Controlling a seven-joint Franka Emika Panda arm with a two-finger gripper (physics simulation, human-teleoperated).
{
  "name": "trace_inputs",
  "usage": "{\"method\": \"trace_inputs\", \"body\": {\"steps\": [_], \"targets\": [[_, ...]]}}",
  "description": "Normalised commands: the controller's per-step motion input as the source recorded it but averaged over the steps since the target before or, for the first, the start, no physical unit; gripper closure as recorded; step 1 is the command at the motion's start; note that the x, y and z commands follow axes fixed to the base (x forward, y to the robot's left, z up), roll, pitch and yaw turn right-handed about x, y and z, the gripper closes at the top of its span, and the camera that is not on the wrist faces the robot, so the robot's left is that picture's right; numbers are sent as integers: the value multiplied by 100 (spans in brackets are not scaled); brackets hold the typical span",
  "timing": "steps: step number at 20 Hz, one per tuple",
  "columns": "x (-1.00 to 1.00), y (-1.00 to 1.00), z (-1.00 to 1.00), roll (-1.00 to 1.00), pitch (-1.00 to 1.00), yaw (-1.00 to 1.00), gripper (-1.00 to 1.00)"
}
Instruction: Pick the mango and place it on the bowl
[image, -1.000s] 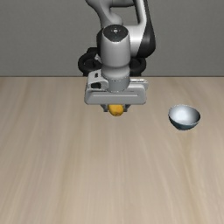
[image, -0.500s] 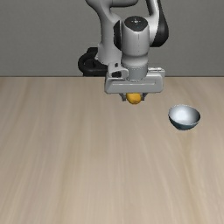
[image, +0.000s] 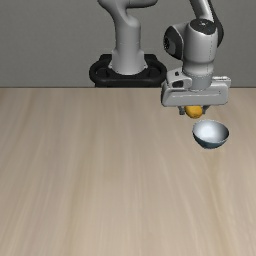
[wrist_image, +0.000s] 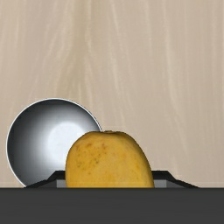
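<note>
The white-and-grey robot arm (image: 200, 45) reaches out from its black round base (image: 125, 72) toward the exterior view's right. Its gripper (image: 196, 107) hangs above the pale wooden tabletop (image: 80, 170). The gripper is clenched on a yellow-orange, rounded mango (image: 196, 112), which sits between the fingers directly under the flat grey hand body. The fruit is clear of the table surface and is carried in the air.

A shiny silver metal bowl (image: 210, 134) stands upright on the tabletop. In the exterior view the mango hangs close to the bowl, above it and slightly toward the exterior view's left. The mango is apart from the bowl and not yet inside it.

In the wrist view the mango (wrist_image: 109, 159) looms large and close to the camera. Its skin is mottled yellow with darker orange speckles, and its rounded end points away from the hand. The bowl (wrist_image: 48, 140) lies just beside the fruit on the wood-grain surface (wrist_image: 157, 70). Part of the bowl's rim is covered by the mango in front of it, and its polished inside shows a bright highlight near the middle.

The mango is not centred over the bowl's opening, as can be told from these two views.
</note>
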Motion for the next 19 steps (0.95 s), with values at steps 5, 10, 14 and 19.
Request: {"method": "trace_inputs", "body": {"steps": [5, 10, 14, 19], "targets": [[0, 100, 0, 0, 0, 0, 100], [0, 20, 0, 0, 0, 0, -100], [0, 0, 0, 0, 0, 0, -100], [0, 0, 0, 0, 0, 0, -100]]}}
